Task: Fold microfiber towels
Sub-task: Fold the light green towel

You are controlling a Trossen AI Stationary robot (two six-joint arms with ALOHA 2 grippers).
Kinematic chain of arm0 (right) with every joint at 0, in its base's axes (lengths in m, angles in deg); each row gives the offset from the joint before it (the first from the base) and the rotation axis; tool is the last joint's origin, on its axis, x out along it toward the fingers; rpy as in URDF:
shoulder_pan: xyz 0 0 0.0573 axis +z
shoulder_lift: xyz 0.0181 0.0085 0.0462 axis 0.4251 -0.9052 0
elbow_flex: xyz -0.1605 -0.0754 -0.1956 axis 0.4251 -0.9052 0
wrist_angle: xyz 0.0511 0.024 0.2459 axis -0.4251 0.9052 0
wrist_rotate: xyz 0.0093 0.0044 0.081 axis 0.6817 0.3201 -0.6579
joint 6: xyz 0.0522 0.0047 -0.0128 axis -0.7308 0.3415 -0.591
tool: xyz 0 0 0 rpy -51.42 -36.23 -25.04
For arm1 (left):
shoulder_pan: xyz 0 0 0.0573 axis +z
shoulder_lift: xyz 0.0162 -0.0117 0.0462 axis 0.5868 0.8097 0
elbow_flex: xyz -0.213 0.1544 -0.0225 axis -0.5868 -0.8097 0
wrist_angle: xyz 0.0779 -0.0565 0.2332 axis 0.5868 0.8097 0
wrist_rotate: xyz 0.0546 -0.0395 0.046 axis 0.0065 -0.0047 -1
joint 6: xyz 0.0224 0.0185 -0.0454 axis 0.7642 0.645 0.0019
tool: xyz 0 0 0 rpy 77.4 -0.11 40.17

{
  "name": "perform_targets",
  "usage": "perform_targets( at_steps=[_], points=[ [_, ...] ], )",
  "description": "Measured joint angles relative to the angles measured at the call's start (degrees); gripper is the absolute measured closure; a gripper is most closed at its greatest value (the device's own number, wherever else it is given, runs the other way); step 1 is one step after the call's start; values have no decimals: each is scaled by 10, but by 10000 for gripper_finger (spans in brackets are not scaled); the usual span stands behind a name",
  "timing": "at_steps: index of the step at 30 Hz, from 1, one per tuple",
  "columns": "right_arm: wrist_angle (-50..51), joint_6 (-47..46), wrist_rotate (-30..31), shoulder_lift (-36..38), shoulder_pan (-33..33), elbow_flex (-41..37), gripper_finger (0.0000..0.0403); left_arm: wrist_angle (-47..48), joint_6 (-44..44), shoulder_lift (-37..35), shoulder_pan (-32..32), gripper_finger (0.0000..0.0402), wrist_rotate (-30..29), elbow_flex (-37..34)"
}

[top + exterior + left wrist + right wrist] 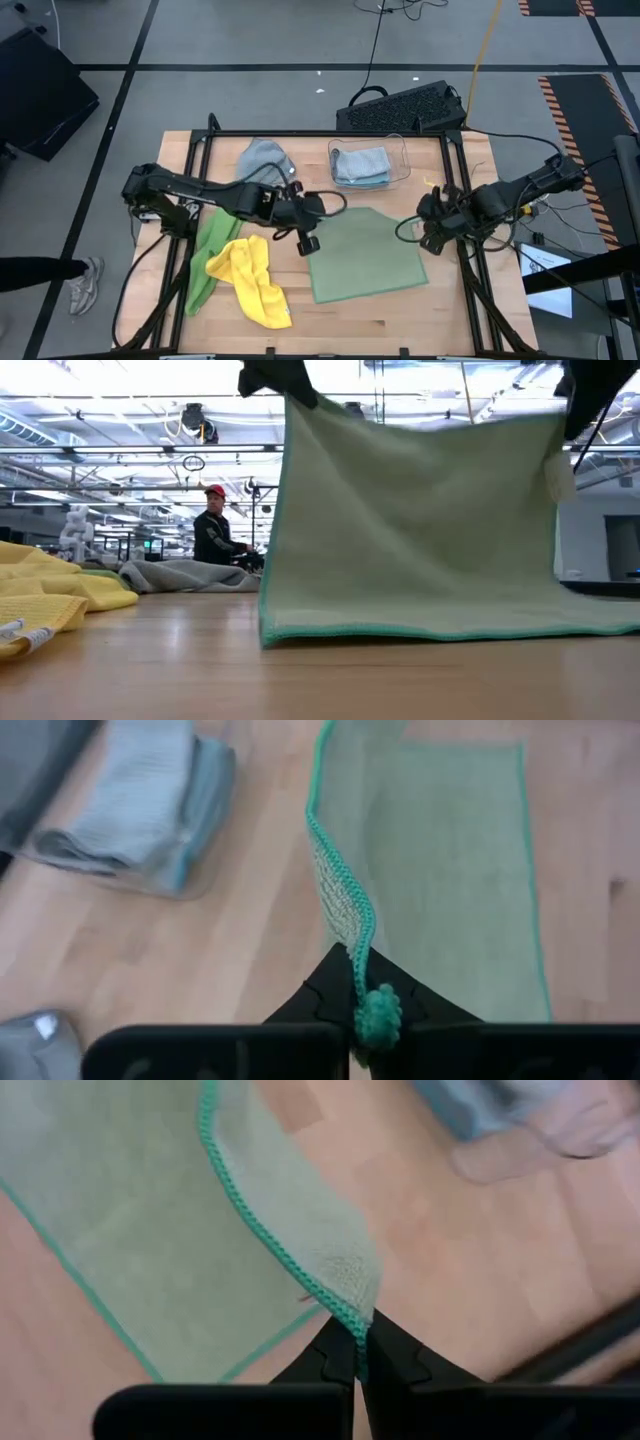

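The sage green towel (365,258) hangs between my two grippers, and its lower edge (420,632) rests on the table. My left gripper (308,240) is shut on one upper corner and my right gripper (430,235) on the other. In the low view they show at the top left (275,375) and top right (590,390). A yellow towel (255,282) lies crumpled on a bright green towel (208,255) at the near left. A grey towel (265,160) lies bunched at the far side. My left gripper pinches the green towel's stitched corner (376,1012) between its two fingers from above, pointing down. The corner is lifted and the cloth hangs below it to the table. My right gripper pinches the other upper corner (357,1332) between its two fingers from above. The top edge (430,420) runs nearly straight between the two holds.
A clear plastic bin (372,165) with folded light blue and grey cloths stands at the far middle. A black boxy object lies beyond the table's far edge. A person (212,525) shows in the room behind.
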Motion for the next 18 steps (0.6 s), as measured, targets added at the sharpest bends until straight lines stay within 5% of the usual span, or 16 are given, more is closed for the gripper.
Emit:
perform_targets(
  at_steps=[7,18],
  points=[
    [-105,66,-20,3,-18,-100,403,-1,-13,45,-12,396,30,0],
    [-186,150,-153,15,-30,-194,403,-34,-41,79,-43,397,38,-1]
  ],
)
